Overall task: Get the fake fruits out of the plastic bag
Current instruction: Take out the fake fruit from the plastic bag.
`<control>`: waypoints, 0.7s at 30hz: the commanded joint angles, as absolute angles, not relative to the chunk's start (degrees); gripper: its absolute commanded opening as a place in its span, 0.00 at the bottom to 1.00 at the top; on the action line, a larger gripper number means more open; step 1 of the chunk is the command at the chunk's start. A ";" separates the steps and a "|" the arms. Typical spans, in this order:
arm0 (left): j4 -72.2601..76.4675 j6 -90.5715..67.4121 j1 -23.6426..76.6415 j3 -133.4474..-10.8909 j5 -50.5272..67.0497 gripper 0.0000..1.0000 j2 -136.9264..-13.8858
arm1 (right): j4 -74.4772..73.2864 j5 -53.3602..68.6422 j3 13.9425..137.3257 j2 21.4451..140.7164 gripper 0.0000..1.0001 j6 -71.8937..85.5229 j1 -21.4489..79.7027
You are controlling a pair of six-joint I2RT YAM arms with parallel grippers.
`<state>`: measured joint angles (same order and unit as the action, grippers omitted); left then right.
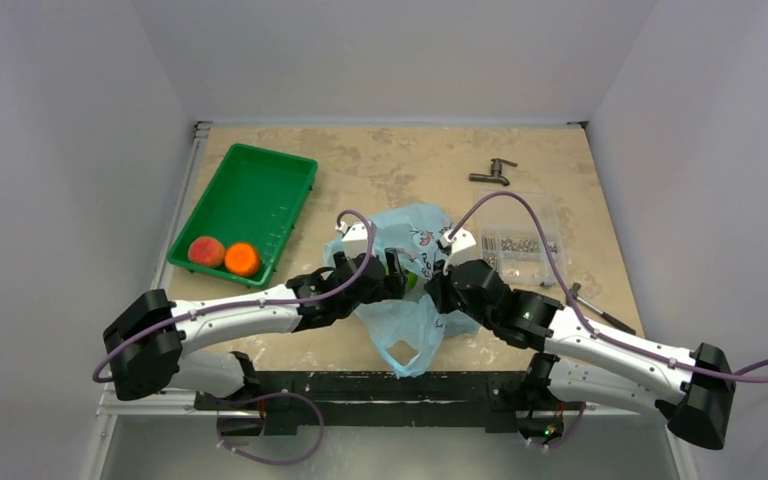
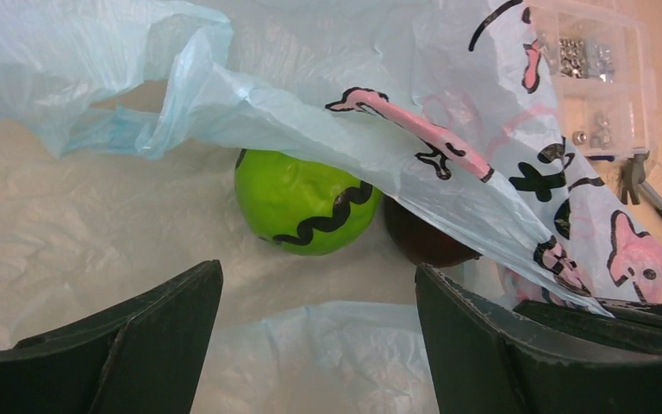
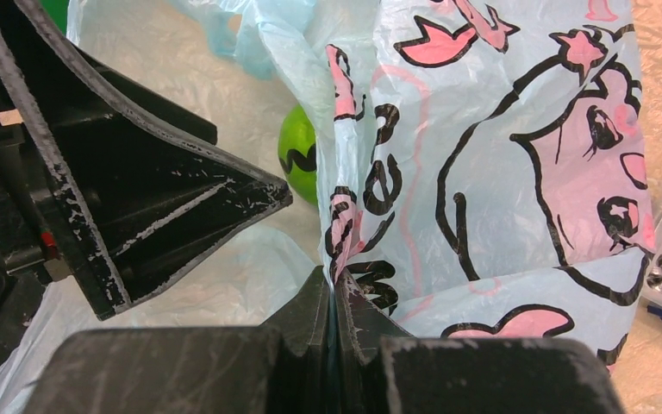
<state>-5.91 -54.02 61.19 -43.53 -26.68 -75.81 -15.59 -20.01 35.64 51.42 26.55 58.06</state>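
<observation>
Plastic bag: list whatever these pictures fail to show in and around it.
- Maroon fruit: left wrist view, mostly under a printed flap of the plastic bag; kind unclear.
- Green fruit: top view, a sliver between left gripper and right gripper.
- Bag interior beyond these two: folds hide it in every view.
- Clear box contents: too small in top view, cut off at the right wrist view's edge.

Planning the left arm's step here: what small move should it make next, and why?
Probably ease the left gripper forward around the green fruit and close: its jaws stand open just short of it, and the right gripper, shut on the plastic bag, holds the mouth open.
</observation>
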 commanded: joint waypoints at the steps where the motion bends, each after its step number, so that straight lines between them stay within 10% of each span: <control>1: -9.39 -56.64 61.35 -43.24 -28.25 0.82 -74.61 | -14.16 -20.78 35.12 50.68 0.00 26.20 58.09; 21: -8.29 -59.12 58.72 -52.07 -25.95 0.98 -87.22 | -12.94 -19.39 33.79 48.29 0.00 25.49 58.10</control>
